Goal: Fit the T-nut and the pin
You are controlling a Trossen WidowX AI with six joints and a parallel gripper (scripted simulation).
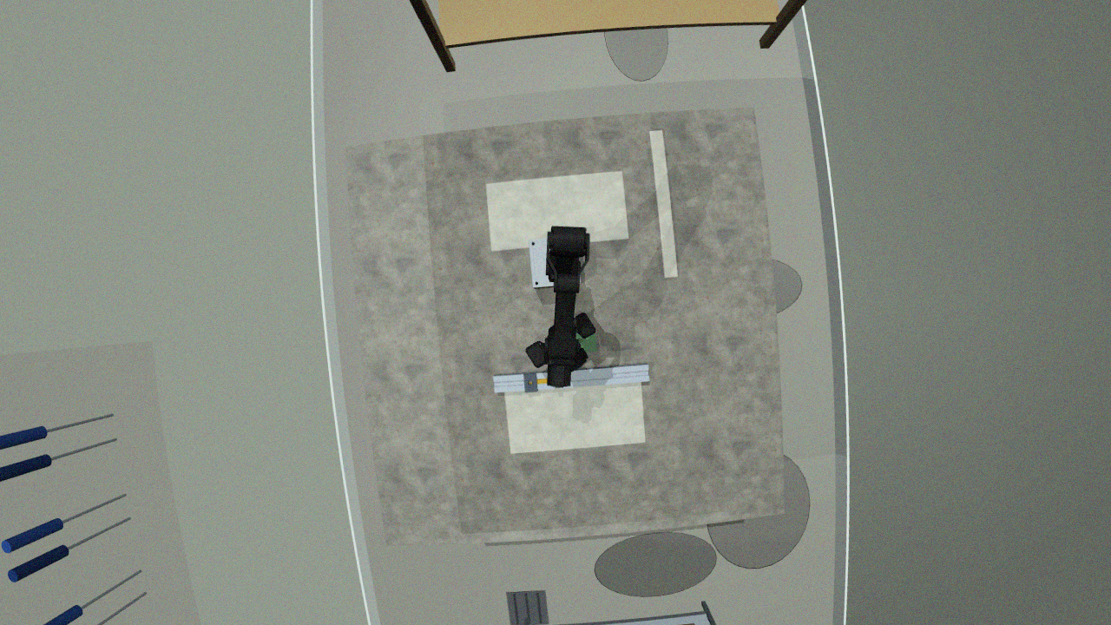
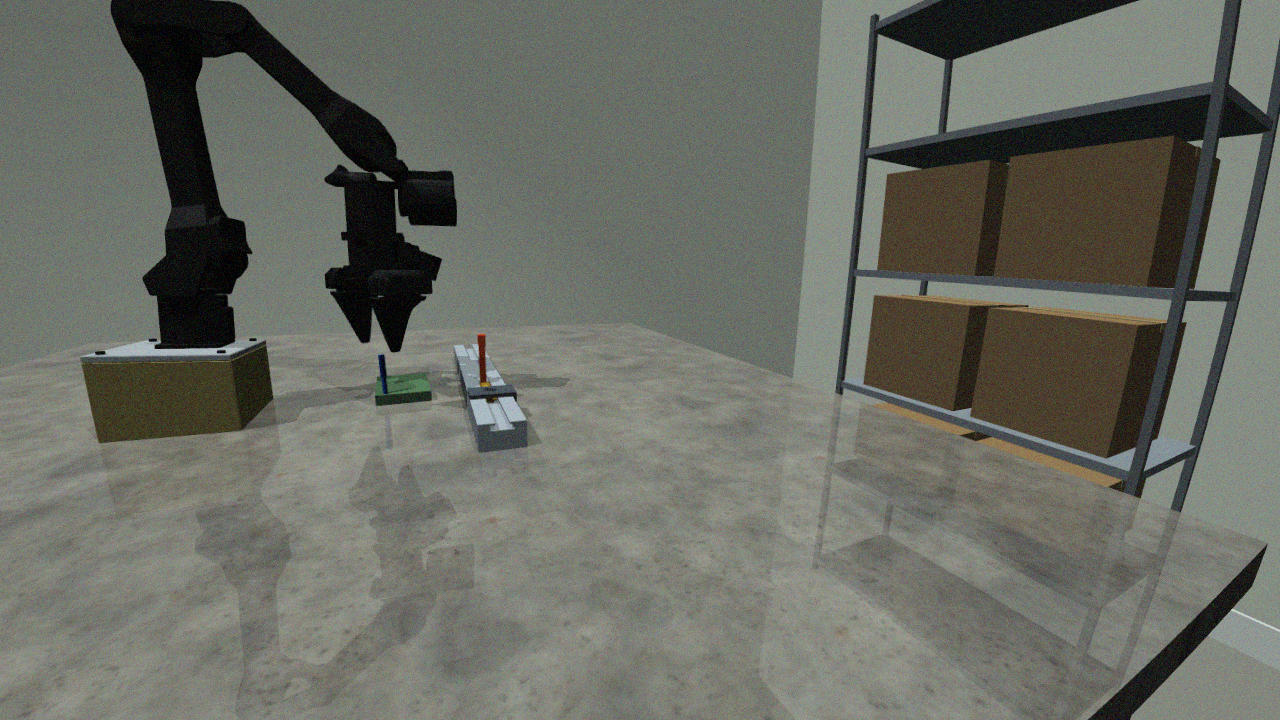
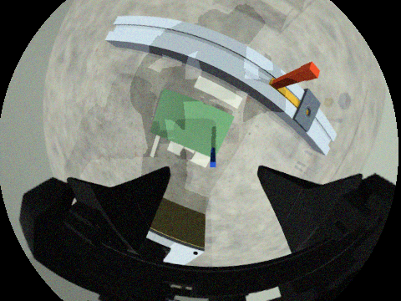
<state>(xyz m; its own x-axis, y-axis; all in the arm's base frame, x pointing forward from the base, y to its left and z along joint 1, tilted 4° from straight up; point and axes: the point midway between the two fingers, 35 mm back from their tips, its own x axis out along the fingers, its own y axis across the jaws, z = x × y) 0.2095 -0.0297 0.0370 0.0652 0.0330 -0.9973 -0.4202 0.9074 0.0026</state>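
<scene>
In the exterior view, the claw hangs above the green tray, with its fingers wide apart and nothing between them. The blue pin stands upright at the near left part of the tray, below the fingertips and not touched by them. The tray is on the bench, to the left of the aluminum rail.

The brass T-nut lies along the slot of the rail, and one end goes under the dark bracket. Through the bracket hole, the wrist view shows a brass colour. The orange handle sticks up on the far side of the bracket, and the claw is away from it. At right stands a shelf rack, which carries brown boxes.
</scene>
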